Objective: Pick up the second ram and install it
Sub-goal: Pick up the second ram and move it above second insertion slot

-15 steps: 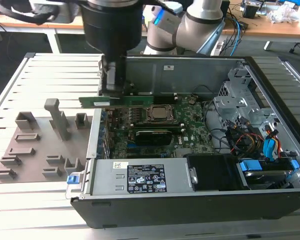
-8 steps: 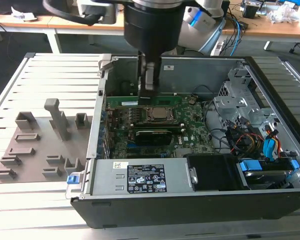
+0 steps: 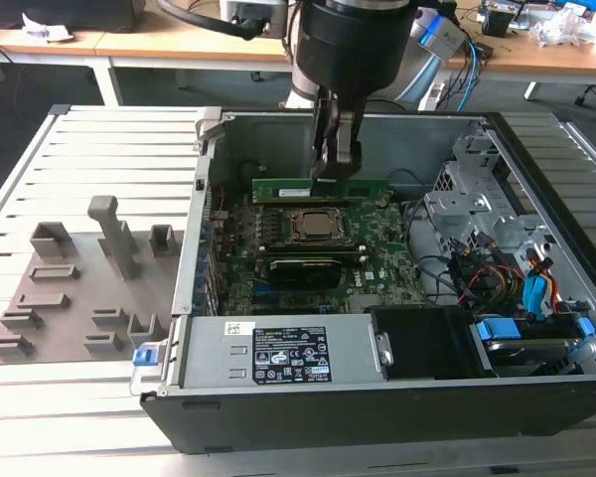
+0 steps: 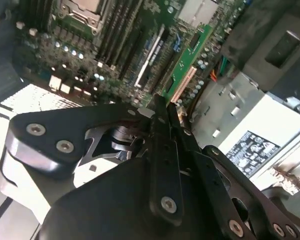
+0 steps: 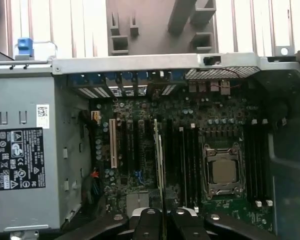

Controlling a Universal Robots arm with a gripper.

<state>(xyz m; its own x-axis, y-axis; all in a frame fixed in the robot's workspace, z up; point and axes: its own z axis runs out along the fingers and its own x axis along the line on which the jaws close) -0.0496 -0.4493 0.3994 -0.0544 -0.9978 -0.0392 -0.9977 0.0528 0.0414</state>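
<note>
Over the open computer case (image 3: 377, 427), the gripper (image 3: 333, 177) reaches straight down from the arm. Its fingers are pinched onto the top edge of the second ram (image 3: 273, 188). The green stick stands on its long edge, level, with both ends reaching out past the fingers towards the exterior view's left and right. It hangs over the motherboard (image 3: 382, 270), and in the exterior view it appears just beyond the CPU socket (image 3: 313, 227).

In the first wrist view the gripper (image 5: 162, 220) shows as two dark fingers set close together. The second ram (image 5: 159, 150) runs away from them as a thin pale edge. That edge lies along the dark memory slots, between the white expansion slot (image 5: 112, 142) and the CPU socket (image 5: 222, 170). I cannot tell whether its lower edge is touching a slot or is clear of it.

In the second wrist view the gripper (image 4: 165, 107) again has its fingertips nearly together, above the board.

A grey power supply (image 3: 278, 353) with a dark label fills the near side of the case. The drive bay with coloured cables (image 3: 517, 278) is on the exterior view's right. Outside the case, on the exterior view's left, the grey holder tray (image 3: 70, 288) rests on the slatted table (image 3: 79, 417), well apart from the gripper.
</note>
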